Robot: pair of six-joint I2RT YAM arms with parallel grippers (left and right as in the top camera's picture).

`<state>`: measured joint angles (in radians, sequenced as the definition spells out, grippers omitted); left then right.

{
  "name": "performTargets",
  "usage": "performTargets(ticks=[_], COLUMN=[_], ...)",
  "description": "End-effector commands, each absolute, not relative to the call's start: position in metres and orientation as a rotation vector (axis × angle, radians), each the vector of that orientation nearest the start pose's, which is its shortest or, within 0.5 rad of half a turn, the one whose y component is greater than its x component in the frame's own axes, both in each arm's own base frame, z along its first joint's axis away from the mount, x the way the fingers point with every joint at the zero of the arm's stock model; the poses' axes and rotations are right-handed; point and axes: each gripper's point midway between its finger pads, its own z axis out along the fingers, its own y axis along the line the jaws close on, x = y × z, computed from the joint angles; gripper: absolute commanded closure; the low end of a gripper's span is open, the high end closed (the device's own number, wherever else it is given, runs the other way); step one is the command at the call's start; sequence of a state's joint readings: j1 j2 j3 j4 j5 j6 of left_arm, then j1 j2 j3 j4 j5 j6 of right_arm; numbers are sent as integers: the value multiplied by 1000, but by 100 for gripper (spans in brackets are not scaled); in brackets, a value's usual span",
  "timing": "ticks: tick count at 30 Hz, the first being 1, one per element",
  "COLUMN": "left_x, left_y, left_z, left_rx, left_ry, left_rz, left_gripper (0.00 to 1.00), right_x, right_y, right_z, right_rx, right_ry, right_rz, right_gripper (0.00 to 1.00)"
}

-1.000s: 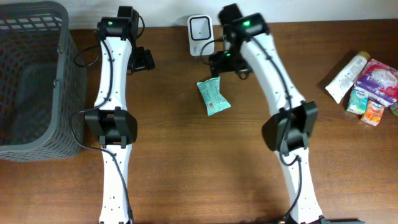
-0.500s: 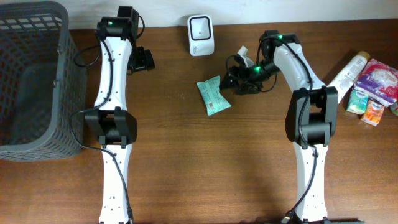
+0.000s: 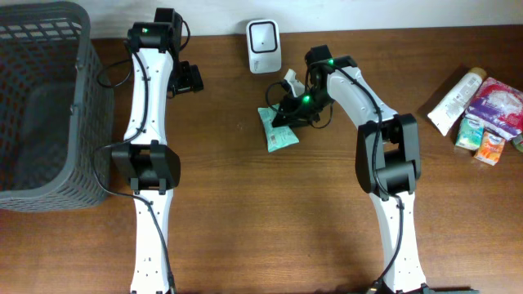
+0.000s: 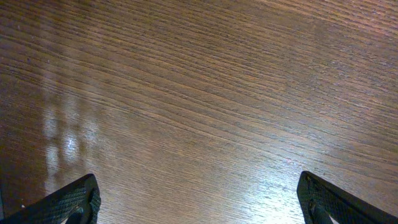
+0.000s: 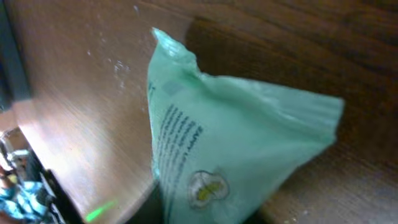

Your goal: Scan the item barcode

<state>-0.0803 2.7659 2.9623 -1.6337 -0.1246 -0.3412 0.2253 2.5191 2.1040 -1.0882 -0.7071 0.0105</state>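
The item is a pale green snack packet (image 3: 279, 133) lying on the brown table a little below the white barcode scanner (image 3: 264, 35). My right gripper (image 3: 288, 109) reaches in from the right and is shut on the packet's upper right end. In the right wrist view the green packet (image 5: 236, 149) fills the middle of the frame, pinched and puckered, with its printed side showing. It covers most of my right gripper (image 5: 205, 214). My left gripper (image 3: 189, 79) hangs open at the back left, away from the packet. In the left wrist view the left gripper (image 4: 202, 202) has only bare wood between its fingertips (image 4: 78, 199).
A grey mesh basket (image 3: 41, 106) stands at the far left. A white tube (image 3: 454, 100) and several small packets (image 3: 490, 122) lie at the right edge. Cables run along the right arm.
My right arm swung from beside the scanner out to the right, then in onto the packet. Its jaws went from open to shut on the packet's end. The left arm stayed still.
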Motion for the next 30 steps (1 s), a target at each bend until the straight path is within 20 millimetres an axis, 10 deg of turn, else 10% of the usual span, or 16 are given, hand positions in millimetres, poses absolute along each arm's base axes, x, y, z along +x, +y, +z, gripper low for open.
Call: performTargets(ticks=[1,6,9,12,16,19,25,30], left_x=[528,528,528,528,528,528,528,528], left_y=[-19,-19,-20,-19,-20,-20,-20,-20], left_z=[91,91,91,91,91,91,91,91], left_rx=[-414,-414,-414,-414,-414,-414,-414,-412], left_ry=[2919,2919,2919,2919,2919,2919,2919,2919], left_rz=[144,144,143,144,143,143,143,144], left_gripper=[1,1,1,1,1,1,1,1], right_x=[470,489,489,484,468,445,442,457], right_y=[211,155,96,90,119,166,245,204], right_z=[29,78,108,110,58,28,74,112], right_rx=[-358,-256,-15,10,-112,-237,-314,-308], right_ry=[2949,3020,2902,2735,2758,2811,2761,2855], right_rz=[964,303,-509,-902,-944,-840,-560,-438], right_gripper=[92,96,96,96,96,74,25,21])
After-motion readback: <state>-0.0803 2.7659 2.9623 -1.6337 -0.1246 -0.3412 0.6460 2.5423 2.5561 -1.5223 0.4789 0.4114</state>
